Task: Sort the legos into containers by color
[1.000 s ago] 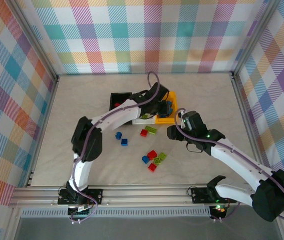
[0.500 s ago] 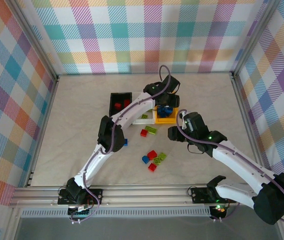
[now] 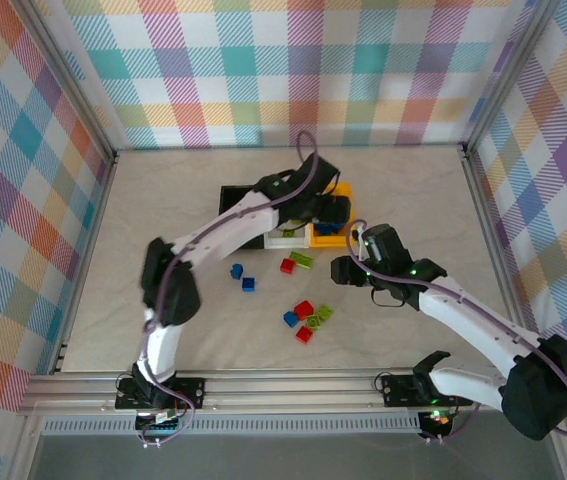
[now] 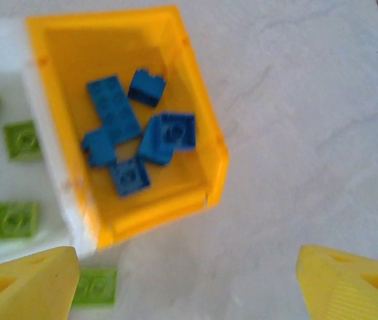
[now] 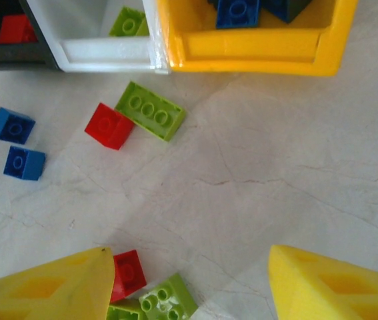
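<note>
the yellow bin (image 4: 205,133) holds six blue bricks (image 4: 119,117), and your left pincer (image 4: 187,267) hangs above it, spread wide with nothing between the fingers

what is left to sort lies on the table (image 3: 413,200) on the bin's near side: a long green brick (image 5: 150,111) just off its near-left corner, a red brick (image 5: 109,125) touching that brick's left end, two loose blue bricks (image 5: 12,125) farther left, and a mixed heap (image 3: 304,309) well off the near side

your right pincer (image 5: 190,260) is the closer one, spread and empty, hovering between the heap and the bin. the long green brick sits ahead and a little left of it, its long axis slanted, nearer to the line between the fingers than across it. so i'd turn the wrist before coming down, or you'll squeeze it lengthwise and likely nudge the red brick
</note>
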Motion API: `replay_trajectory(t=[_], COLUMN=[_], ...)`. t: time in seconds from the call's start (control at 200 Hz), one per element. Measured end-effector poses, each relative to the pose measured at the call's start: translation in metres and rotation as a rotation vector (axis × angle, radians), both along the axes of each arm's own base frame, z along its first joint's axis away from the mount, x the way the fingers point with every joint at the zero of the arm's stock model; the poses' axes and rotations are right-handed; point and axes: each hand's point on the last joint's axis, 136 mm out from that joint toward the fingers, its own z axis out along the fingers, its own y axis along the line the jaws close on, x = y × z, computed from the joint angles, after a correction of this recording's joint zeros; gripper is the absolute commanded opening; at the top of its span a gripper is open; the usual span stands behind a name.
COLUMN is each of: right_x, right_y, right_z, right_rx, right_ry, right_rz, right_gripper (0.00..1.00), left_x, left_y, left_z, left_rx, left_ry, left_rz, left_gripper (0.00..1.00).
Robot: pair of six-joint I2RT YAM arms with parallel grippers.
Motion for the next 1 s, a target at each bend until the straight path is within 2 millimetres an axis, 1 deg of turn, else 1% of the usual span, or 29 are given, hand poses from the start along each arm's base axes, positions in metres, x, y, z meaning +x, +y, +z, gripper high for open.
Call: replay_trajectory(t=[0.035, 0.11, 0.155, 0.23, 0.335, 0.415, 0.505, 0.6, 0.71, 0.84, 0.93, 1.0], right_x=[-0.001, -0.004, -0.007, -0.014, -0.036, -0.053, -0.068, -0.077, -0.083, -0.086, -0.087, -0.087], right_y=[0.002, 0.008, 0.013, 0.023, 0.045, 0.062, 0.082, 0.099, 0.106, 0.116, 0.127, 0.132], right_z=[-0.002, -0.008, -0.013, -0.025, -0.039, -0.043, -0.044, -0.043, -0.047, -0.051, -0.052, -0.054], right_rx=[0.005, 0.014, 0.016, 0.006, -0.009, -0.013, -0.011, -0.019, -0.037, -0.062, -0.079, -0.090], right_ry=[0.012, 0.039, 0.060, 0.101, 0.153, 0.179, 0.198, 0.201, 0.205, 0.212, 0.204, 0.204], right_rz=[0.009, 0.034, 0.057, 0.102, 0.211, 0.291, 0.370, 0.425, 0.450, 0.471, 0.493, 0.498], right_gripper=[0.63, 0.62, 0.62, 0.62, 0.58, 0.57, 0.57, 0.59, 0.58, 0.55, 0.54, 0.52], left_x=[-0.011, -0.033, -0.046, -0.069, -0.099, -0.122, -0.140, -0.151, -0.158, -0.158, -0.156, -0.155], left_y=[0.010, 0.032, 0.046, 0.071, 0.106, 0.132, 0.156, 0.173, 0.184, 0.190, 0.194, 0.197], left_z=[0.005, 0.007, 0.004, -0.010, -0.032, -0.042, -0.045, -0.043, -0.046, -0.052, -0.051, -0.050], left_rx=[-0.018, -0.055, -0.068, -0.078, -0.075, -0.082, -0.103, -0.132, -0.146, -0.138, -0.139, -0.144], left_ry=[-0.009, -0.020, -0.023, -0.011, 0.018, 0.027, 0.018, -0.001, -0.004, 0.007, 0.003, -0.001], left_rz=[0.005, 0.022, 0.031, 0.054, 0.093, 0.128, 0.165, 0.199, 0.227, 0.255, 0.272, 0.282], left_gripper=[0.93, 1.00, 1.00, 1.00, 1.00, 1.00, 1.00, 1.00, 1.00, 1.00, 1.00, 1.00])
